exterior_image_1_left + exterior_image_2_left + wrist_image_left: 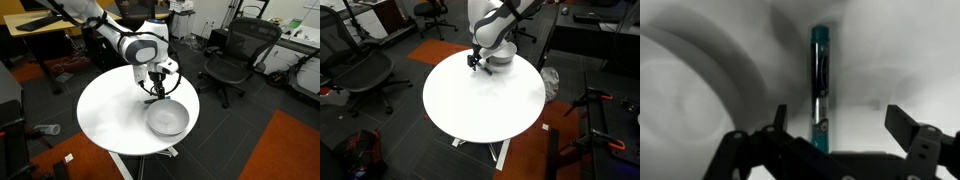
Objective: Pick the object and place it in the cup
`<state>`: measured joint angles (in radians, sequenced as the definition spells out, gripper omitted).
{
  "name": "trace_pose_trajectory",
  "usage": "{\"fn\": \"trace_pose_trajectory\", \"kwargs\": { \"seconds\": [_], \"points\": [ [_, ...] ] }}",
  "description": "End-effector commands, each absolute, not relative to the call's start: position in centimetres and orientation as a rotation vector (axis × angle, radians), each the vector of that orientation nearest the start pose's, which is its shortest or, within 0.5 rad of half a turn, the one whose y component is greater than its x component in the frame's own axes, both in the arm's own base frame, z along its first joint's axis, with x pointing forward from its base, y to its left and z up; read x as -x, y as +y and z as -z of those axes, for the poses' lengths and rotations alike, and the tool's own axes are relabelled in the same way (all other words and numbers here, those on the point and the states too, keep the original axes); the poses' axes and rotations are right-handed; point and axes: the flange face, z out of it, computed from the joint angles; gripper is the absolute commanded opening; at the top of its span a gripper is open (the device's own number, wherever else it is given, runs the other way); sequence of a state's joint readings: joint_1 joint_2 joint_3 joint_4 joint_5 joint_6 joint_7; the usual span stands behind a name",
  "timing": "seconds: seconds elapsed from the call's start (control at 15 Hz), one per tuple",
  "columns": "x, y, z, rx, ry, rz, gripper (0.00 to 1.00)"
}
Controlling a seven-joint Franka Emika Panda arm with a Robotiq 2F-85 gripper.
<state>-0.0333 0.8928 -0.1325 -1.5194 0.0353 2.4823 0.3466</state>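
one gripper (840, 122), jaws apart, over one teal stick (820, 85), near one silver bowl (167, 127).

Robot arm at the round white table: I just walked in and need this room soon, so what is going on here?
The arm's gripper hangs low over the table, jaws open. In the wrist view the thin teal stick lies on the table between the gripper's fingers, not yet grasped. The silver bowl stands close beside it, with nothing visible in it.

Both exterior views high, on different sides of the table (105, 115) (480, 105); wrist view close above it.
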Motion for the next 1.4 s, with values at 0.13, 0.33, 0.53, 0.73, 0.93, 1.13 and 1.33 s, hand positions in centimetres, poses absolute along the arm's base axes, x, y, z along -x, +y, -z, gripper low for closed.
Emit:
{"fn": "trace_pose_trajectory", "kwargs": {
  "seconds": [0.13,0.33,0.53,0.73,0.93,1.13,1.33],
  "points": [
    [-71.3,-10.6,-13.6,3.101,0.82,0.147,0.73],
    [-71.2,-10.7,-13.4,3.098,0.826,0.145,0.5],
    [-71.1,-10.9,-13.0,3.095,0.836,0.137,0.27],
    [-71.2,-11.0,-13.1,3.091,0.842,0.142,0.05],
    [-71.2,-10.9,-13.6,3.089,0.838,0.154,0.05],
    [-71.2,-10.8,-14.7,3.088,0.827,0.181,0.05],
    [-71.0,-10.6,-16.5,3.081,0.826,0.207,0.05]
  ]
}}
